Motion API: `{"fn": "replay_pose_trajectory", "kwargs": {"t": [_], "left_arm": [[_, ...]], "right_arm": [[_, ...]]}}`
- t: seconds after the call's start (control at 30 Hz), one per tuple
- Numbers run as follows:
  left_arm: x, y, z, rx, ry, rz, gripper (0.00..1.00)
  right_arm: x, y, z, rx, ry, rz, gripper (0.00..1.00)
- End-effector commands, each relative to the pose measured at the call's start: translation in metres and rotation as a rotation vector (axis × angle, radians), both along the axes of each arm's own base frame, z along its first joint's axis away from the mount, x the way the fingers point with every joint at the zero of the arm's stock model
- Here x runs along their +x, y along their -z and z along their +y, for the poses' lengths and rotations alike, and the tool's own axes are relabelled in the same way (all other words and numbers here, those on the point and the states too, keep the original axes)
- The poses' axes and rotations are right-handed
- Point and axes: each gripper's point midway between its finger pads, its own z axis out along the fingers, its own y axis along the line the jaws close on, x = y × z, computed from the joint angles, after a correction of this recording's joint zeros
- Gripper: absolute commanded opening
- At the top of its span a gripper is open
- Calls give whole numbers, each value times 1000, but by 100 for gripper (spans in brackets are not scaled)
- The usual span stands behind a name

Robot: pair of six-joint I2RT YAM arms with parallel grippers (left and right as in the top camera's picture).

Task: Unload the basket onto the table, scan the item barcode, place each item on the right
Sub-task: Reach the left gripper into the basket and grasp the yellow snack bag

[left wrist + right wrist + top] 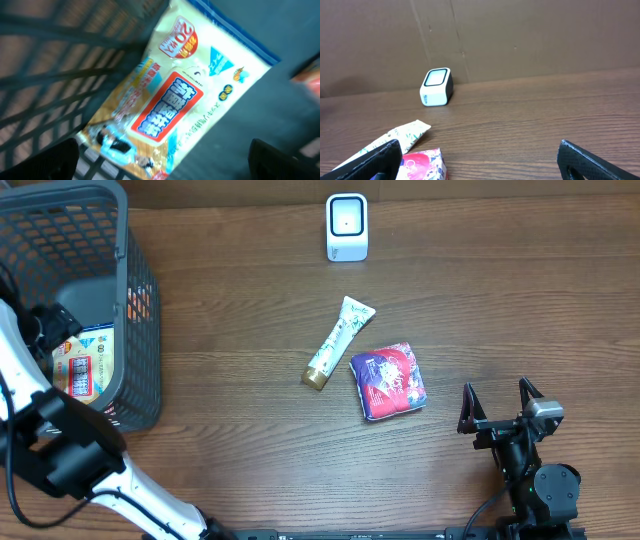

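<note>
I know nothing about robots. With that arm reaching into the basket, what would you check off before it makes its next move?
1. Left gripper open: ok.
2. Left gripper aimed at the printed packet lying in the basket: ok.
3. Barcode on the packet facing up: cannot tell; only the printed front shows.
4. Scanner upright, nothing covering its window: ok.
5. Right gripper open, empty, apart from the tube and the red pouch: ok.
</note>
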Motion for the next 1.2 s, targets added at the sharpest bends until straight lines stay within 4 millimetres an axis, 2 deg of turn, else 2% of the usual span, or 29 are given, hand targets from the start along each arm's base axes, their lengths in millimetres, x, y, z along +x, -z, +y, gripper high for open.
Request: {"fn": "replay_pose_trajectory", "kwargs": {"t": [0.0, 0.13, 0.27, 0.63, 0.73, 0.9, 1.1, 1.13, 1.17], "left_arm": [[7, 28, -6, -34, 142, 77, 100], [11, 45, -10, -35, 260, 145, 100], [11, 49, -9, -3, 326, 201, 100], [18, 58, -3, 17, 440, 208, 100], [16, 71, -5, 5, 448, 213, 100], [4, 103, -14, -32, 481, 252, 100], [-2, 118, -13, -40, 468, 251, 100], [-4, 120, -13, -43, 467, 254, 95], [-6, 122, -13, -48, 465, 258, 86]], "right_arm": [[0, 1, 0, 1, 4, -5, 100], [0, 1, 0, 1, 4, -5, 100], [0, 1, 0, 1, 4, -5, 100], [0, 1, 0, 1, 4, -5, 100], [0, 1, 0, 1, 4, -5, 100], [0, 1, 0, 1, 4, -5, 100], [0, 1, 0, 1, 4, -5, 100], [0, 1, 0, 1, 4, -5, 100], [0, 1, 0, 1, 4, -5, 100]]}}
